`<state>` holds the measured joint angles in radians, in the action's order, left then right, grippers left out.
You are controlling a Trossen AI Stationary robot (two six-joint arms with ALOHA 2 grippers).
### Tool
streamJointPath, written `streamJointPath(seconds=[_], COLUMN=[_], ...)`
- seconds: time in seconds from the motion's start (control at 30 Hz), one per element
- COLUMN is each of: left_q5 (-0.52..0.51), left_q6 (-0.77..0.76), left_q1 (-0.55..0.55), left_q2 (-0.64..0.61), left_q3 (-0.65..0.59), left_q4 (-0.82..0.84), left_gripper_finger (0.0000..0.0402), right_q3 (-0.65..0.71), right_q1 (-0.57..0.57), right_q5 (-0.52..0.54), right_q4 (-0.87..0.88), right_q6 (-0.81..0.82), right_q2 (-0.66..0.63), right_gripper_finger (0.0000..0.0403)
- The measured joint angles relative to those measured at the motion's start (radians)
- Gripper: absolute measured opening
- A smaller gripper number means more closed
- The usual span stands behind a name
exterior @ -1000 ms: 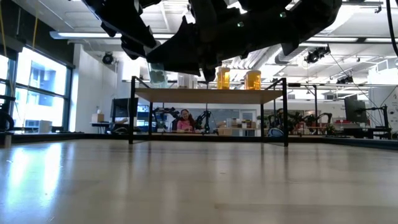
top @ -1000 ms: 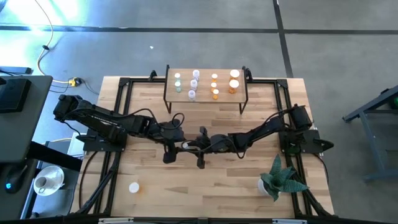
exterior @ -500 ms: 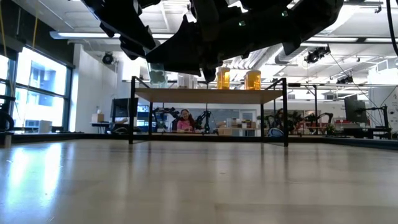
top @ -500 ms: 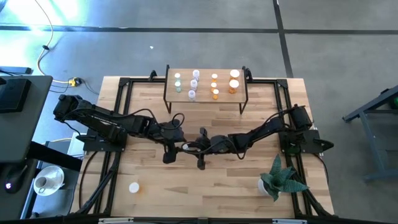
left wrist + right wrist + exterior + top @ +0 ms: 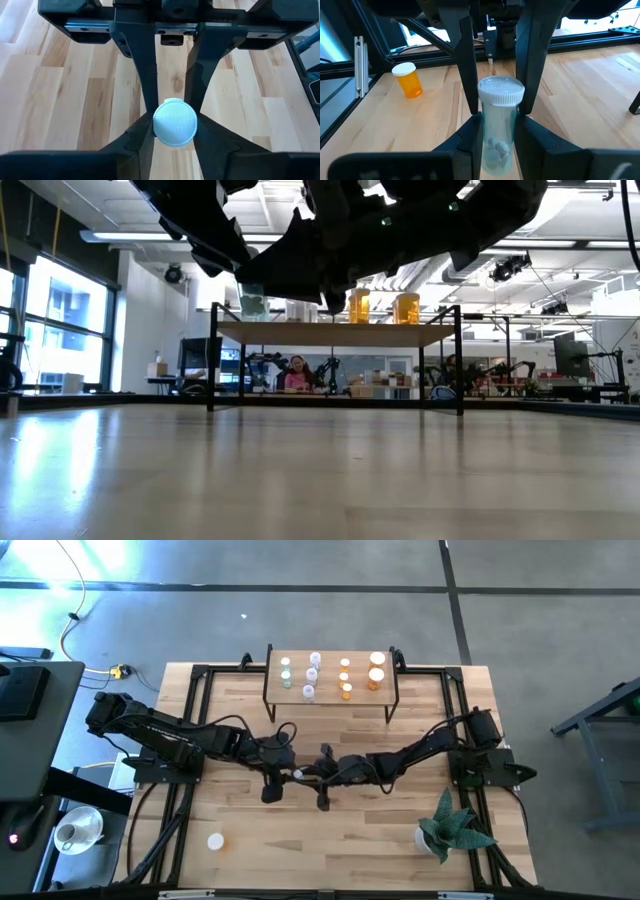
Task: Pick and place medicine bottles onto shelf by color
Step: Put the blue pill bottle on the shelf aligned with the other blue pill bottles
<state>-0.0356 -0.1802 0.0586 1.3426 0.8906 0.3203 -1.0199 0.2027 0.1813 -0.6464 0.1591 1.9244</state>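
A pale clear medicine bottle (image 5: 496,135) with a white cap (image 5: 174,122) and pills inside hangs above the middle of the table, between my two grippers. My left gripper (image 5: 291,774) comes from the table's left and is shut on its cap end. My right gripper (image 5: 307,775) comes from the right and is shut on its body. The shelf (image 5: 330,690) stands at the table's far edge. On it are pale green (image 5: 286,672), whitish (image 5: 312,670) and orange bottles (image 5: 376,670) in separate columns. One more orange bottle (image 5: 407,79) stands upright on the table at the near left. My left gripper pinches the bottle's cap end (image 5: 190,125) between its two fingers (image 5: 527,75). They slant down from the table's left, onto the cap. The cap's top faces this gripper. My right gripper pinches the clear body (image 5: 496,150) below the cap between its two fingers. They come from the table's right, across the bottle. The bottle is lifted clear of the table, its cap upward.
A potted plant (image 5: 452,830) stands at the table's near right corner. Black frame rails (image 5: 190,730) run along the left and right sides of the table. A white cup (image 5: 76,830) sits off the table at the near left. Bare wood lies in front of the shelf.
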Motion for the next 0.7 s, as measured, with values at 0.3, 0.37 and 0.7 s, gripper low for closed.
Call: streamJointPath(seconds=[0.3,0.37,0.7], left_q5=[-0.002,-0.002,-0.032], left_q6=[0.0,0.0,0.0], left_q1=[0.0,0.0,0.0], left_q2=[0.0,0.0,0.0], left_q3=[0.0,0.0,0.0], left_q4=[-0.002,-0.004,-0.004], left_gripper_finger=[0.0114,0.0111,0.0109], right_q3=[0.0,0.0,0.0], right_q1=[-0.012,-0.012,-0.013], right_q5=[-0.003,-0.003,-0.002], right_q4=[0.001,0.002,0.09], right_q6=[0.007,0.0,-0.003], right_q2=[0.0,0.0,0.0], right_gripper_finger=[0.0102,0.0123,0.0177])
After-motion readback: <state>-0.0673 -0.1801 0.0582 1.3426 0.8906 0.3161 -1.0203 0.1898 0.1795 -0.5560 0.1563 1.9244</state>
